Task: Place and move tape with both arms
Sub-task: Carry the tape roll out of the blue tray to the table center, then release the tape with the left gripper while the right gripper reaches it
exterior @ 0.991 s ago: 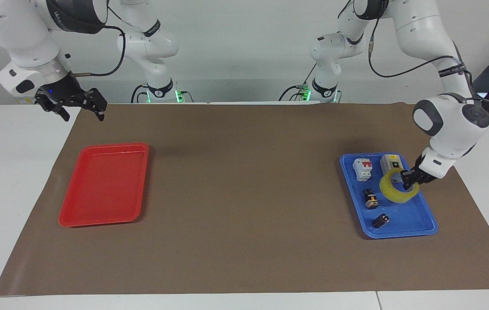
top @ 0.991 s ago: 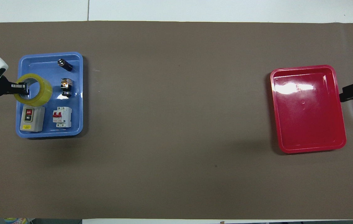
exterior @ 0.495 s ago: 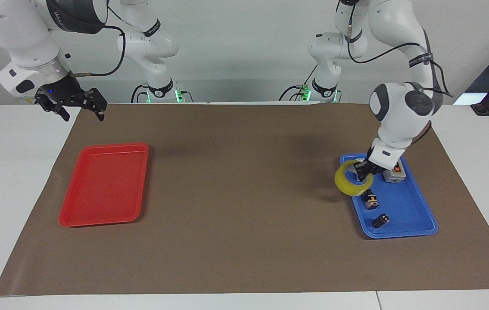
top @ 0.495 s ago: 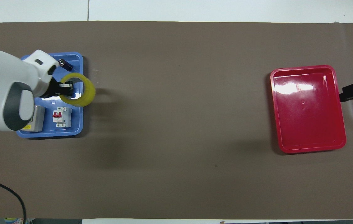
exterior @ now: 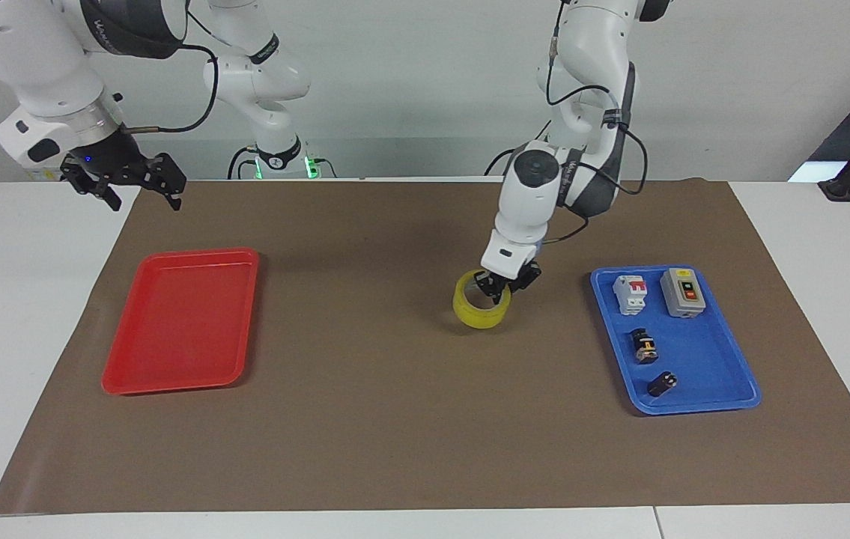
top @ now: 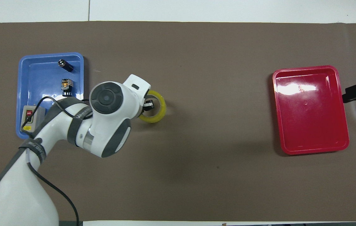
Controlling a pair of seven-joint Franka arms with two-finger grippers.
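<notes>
tape (exterior: 481, 307) pinched in closed left fingers (exterior: 498, 287); right fingers (exterior: 138, 189) spread empty, in both views

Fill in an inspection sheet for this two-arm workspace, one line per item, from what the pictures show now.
Surface: brown mat on a white table.
Job's things: tape mid-mat, between blue tray and red tray.
Clutter: breaker, switch box and two small parts in the blue tray.
Grippers: left gripper shut on the tape's rim; right gripper open, waiting over the mat's side edge.
Cables: black cables along both arms.
Surroundings: pale wall.
</notes>
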